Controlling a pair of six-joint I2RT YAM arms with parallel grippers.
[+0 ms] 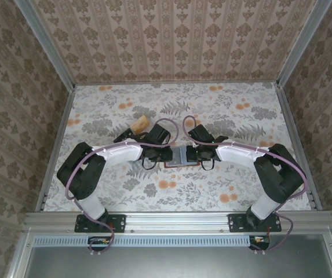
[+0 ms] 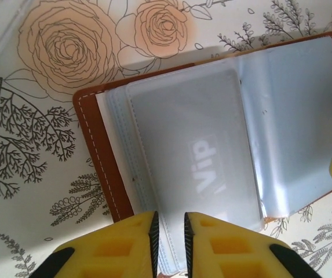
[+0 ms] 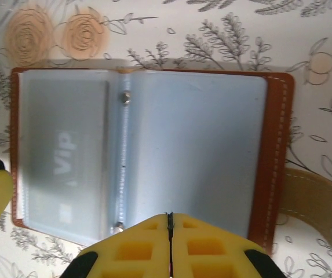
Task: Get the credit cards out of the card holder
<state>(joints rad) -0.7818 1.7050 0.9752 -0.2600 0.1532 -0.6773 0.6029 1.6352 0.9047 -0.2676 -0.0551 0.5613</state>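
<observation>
left gripper (image 2: 170,246) hangs at the open card holder's (image 2: 96,162) near edge, jaws a slit apart over a sleeve; whether it pinches cannot be told. right gripper (image 3: 170,246) is pressed shut, nothing visibly held, at the other page. its view adds spine rivets (image 3: 126,98) and a clasp strap (image 3: 316,200), while the left view shows the vip card (image 2: 194,156) plainly in its sleeve.

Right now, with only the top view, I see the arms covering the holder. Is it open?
Observer: Yes. The holder lies open, pockets facing up.
Reviewer: Any card in it?
Observer: One card marked Vip sits in a frosted pocket just ahead of the left tool.
Reviewer: And the right tool?
Observer: The right tool is shut, fingers together at the edge of the other page; whether it pinches anything I can't tell.
</observation>
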